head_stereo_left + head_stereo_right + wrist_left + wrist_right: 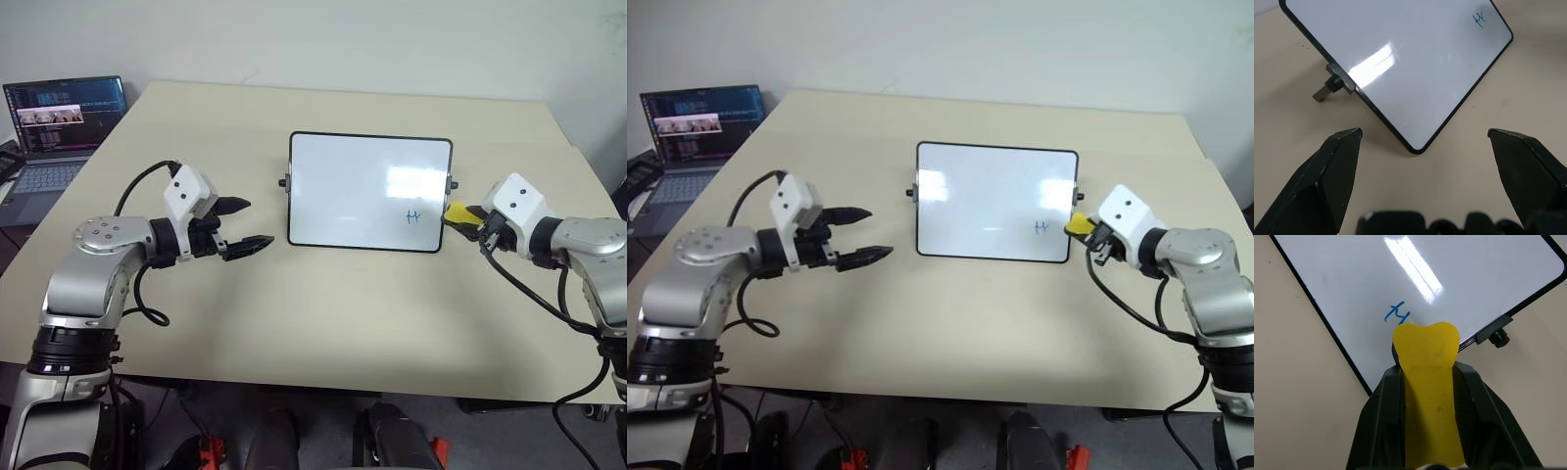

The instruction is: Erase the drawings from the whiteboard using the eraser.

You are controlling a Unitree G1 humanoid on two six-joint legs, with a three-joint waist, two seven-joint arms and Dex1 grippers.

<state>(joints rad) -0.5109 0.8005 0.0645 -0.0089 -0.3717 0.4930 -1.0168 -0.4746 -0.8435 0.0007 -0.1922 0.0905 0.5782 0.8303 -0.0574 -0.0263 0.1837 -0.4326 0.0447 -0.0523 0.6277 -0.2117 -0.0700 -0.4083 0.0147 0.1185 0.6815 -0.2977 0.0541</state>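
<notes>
From the head view, we see the whiteboard [369, 192] mid-table with one blue mark [413, 215] left at its 4 o'clock corner, our right gripper [468, 217] clamped on the eraser [458, 212] just off the 3 o'clock edge. The right wrist view puts that eraser's tip beside the mark (mid-erasing, we judge), so next comes a short pressed wipe across it. In the left wrist view our left gripper [1425, 134] gapes empty near the board's corner.

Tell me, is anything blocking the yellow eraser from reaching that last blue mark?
Nothing visible. The right gripper holds the eraser beside the whiteboard, and only bare board separates it from the mark.

Only a small blue "H"-like mark [413, 216] readable, toward five o'clock on the whiteboard [343, 166]. Laptop screen [67, 115] text too small to read.
</notes>
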